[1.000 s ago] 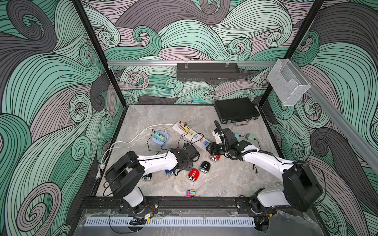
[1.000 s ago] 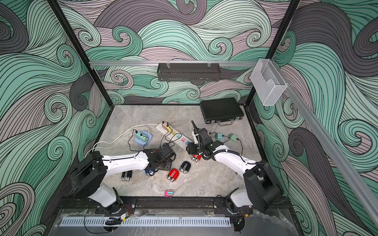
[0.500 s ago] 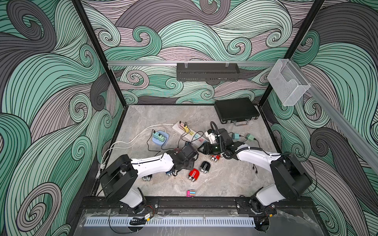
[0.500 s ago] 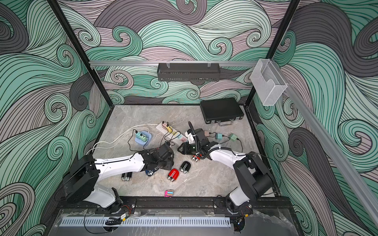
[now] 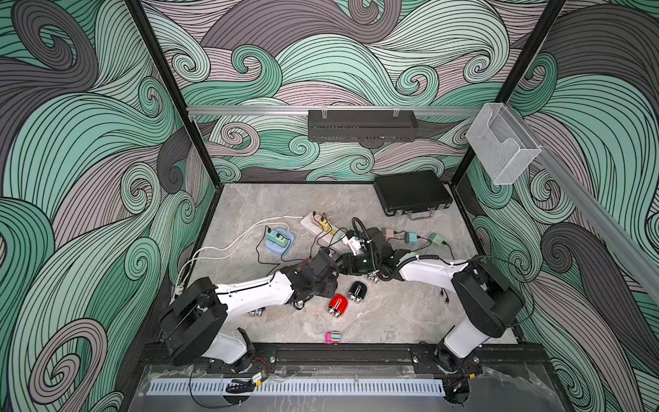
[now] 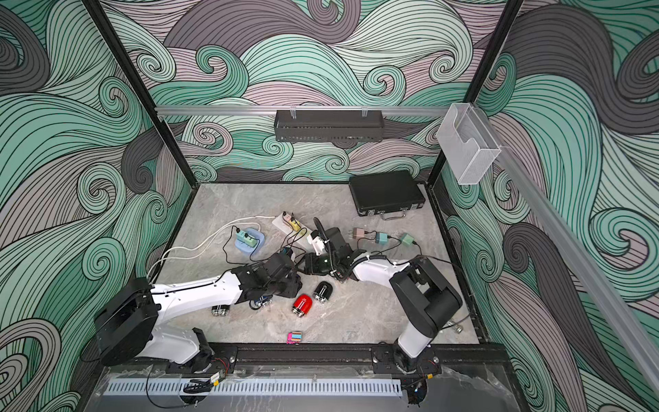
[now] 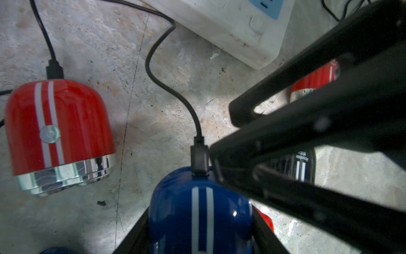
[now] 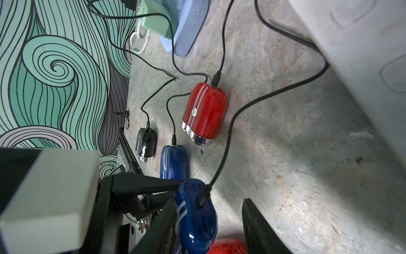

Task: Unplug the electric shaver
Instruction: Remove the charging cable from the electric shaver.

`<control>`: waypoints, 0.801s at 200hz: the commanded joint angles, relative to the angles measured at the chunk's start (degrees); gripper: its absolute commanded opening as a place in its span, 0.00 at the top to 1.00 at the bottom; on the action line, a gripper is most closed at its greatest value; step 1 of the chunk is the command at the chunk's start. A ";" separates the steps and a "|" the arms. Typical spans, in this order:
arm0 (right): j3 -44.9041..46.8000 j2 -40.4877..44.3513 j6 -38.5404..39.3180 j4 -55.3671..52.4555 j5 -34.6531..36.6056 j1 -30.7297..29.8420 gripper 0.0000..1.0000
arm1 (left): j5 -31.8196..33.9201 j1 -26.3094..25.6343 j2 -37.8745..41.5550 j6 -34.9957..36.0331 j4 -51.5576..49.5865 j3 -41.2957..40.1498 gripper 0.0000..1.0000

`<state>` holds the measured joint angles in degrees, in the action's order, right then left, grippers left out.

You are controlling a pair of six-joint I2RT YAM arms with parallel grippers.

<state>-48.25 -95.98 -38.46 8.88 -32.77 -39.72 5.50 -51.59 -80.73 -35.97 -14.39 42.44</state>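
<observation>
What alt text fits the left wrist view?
A blue shaver sits gripped in the left tool, a black cable plugged into its end, with the open right tool poised just beside the plug. A red shaver, also plugged in, lies nearby on the table, near a white power strip.

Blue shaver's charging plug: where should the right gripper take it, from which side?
Pinch the stubby black plug housing, not the thin cable. Come from the cable side: the left gripper grips the blue shaver body, and the plug stands straight out of its domed end, so probably pull along that line.
</observation>
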 commanded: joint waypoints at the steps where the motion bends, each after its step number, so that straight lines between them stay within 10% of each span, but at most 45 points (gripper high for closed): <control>1: -1.45 -2.13 -3.08 4.78 -1.76 -0.64 0.53 | -1.35 0.70 2.09 0.54 2.30 0.13 0.55; 160: -2.35 -6.56 -6.72 9.83 -2.49 -2.46 0.82 | -2.07 2.29 4.83 0.01 2.70 -1.98 0.55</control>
<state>-50.76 -102.89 -45.08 18.76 -35.38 -42.11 3.25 -50.00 -77.73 -36.03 -12.78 40.56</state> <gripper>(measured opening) 0.196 0.567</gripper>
